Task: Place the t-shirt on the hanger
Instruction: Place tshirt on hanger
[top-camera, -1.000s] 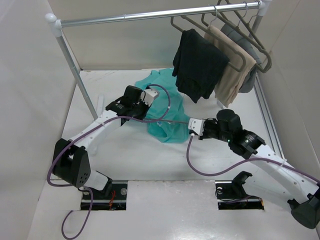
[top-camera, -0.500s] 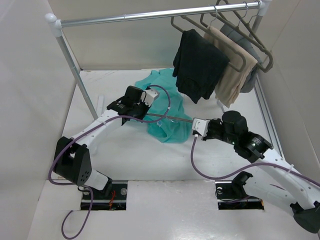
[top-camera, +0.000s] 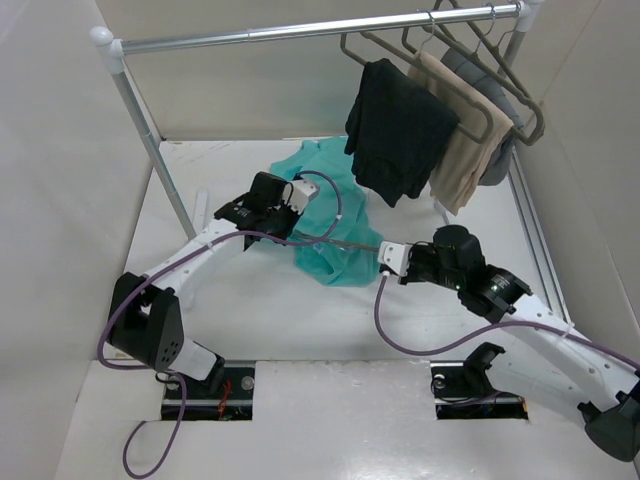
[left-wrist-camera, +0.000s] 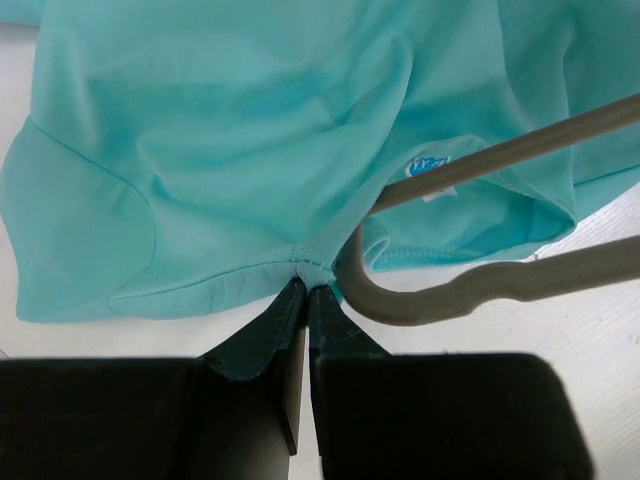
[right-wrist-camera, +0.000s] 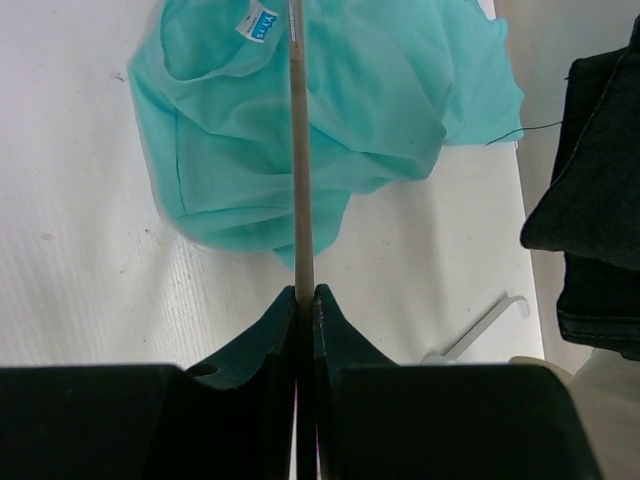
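Observation:
The teal t-shirt (top-camera: 335, 200) lies crumpled on the white table behind both grippers. My left gripper (top-camera: 293, 230) is shut on the edge of its neck opening, seen in the left wrist view (left-wrist-camera: 308, 275). The shirt's small label (left-wrist-camera: 430, 166) sits just past the grey hanger (left-wrist-camera: 470, 288), whose curved end lies at the neck opening beside my fingers. My right gripper (top-camera: 378, 248) is shut on the hanger's thin rod (right-wrist-camera: 298, 150), which runs out over the t-shirt (right-wrist-camera: 370, 90) toward the label (right-wrist-camera: 257, 22). In the top view the hanger (top-camera: 340, 241) spans between the two grippers.
A clothes rail (top-camera: 300, 30) crosses the back, with its post (top-camera: 150, 140) at the left. A black garment (top-camera: 400, 125), a beige garment (top-camera: 462, 140) and a grey one (top-camera: 500, 150) hang at the right with spare hangers (top-camera: 520, 90). Side walls close in.
My right gripper drew the hanger a little to the right, then came back left toward the shirt. The left arm and shirt have hardly moved.

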